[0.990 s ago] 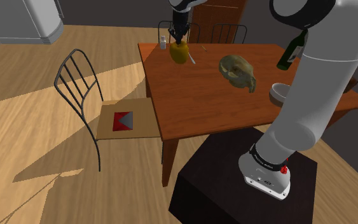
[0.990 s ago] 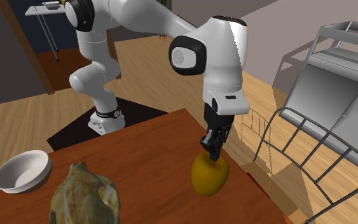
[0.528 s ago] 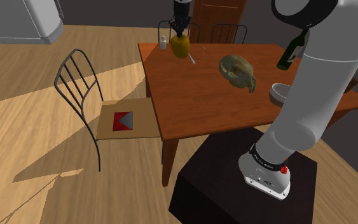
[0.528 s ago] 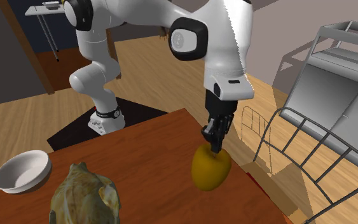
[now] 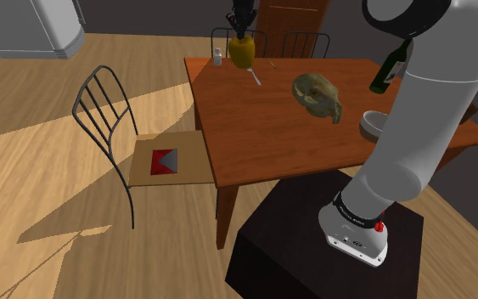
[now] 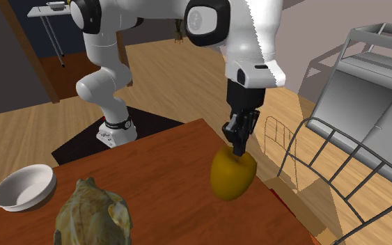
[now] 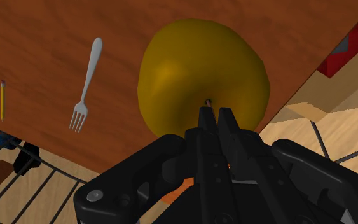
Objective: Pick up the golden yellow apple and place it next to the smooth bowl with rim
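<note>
The golden yellow apple [image 6: 232, 174] is clamped at its stem end by the pincer [image 6: 239, 147]. In the wrist view the two black fingers are seen closed tight together on the top of the fruit. The apple is held over a far corner of the brown wooden surface [image 5: 254, 127], at the shoulder view's left and close to the edge. Its underside is clear of the wood.

A broad stretch of bare wood is seen between the apple and the pale bowl [image 6: 25, 186], which is set well apart, near the edge closest to the stand [image 5: 313, 242]. In the shoulder view the bowl is partly hidden by the white arm [image 5: 432, 110].

An olive skull-shaped object [image 5: 317, 95] is placed between the apple and the bowl, nearer the bowl. A fork [image 7: 86, 83] is laid flat just beside the apple, and a pencil [image 7: 2, 100] lies further along, close to the edge. A small white jar [image 5: 218, 58] is seen at the corner and a dark bottle [image 5: 387, 70] near the arm.

A wire chair [image 5: 114, 119] is drawn up beside the surface on a plank floor [image 5: 50, 195].
</note>
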Controlling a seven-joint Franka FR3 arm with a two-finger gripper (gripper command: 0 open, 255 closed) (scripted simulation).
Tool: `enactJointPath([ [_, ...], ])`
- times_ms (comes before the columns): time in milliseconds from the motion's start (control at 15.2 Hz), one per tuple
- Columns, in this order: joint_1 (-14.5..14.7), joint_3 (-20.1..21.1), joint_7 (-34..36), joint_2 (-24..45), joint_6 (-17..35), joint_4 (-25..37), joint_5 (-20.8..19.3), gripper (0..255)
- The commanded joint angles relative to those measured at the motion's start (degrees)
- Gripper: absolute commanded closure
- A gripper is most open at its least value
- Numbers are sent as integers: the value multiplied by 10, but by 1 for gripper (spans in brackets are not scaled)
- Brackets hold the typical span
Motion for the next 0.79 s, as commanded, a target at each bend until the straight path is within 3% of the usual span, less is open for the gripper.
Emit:
enactJointPath([
  [0, 0, 0, -2, 1, -17, 19, 1, 255],
  [462, -2, 0, -10, 11, -69, 81, 4, 255],
  [726, -22, -14, -43, -53, -38, -9, 0, 255],
])
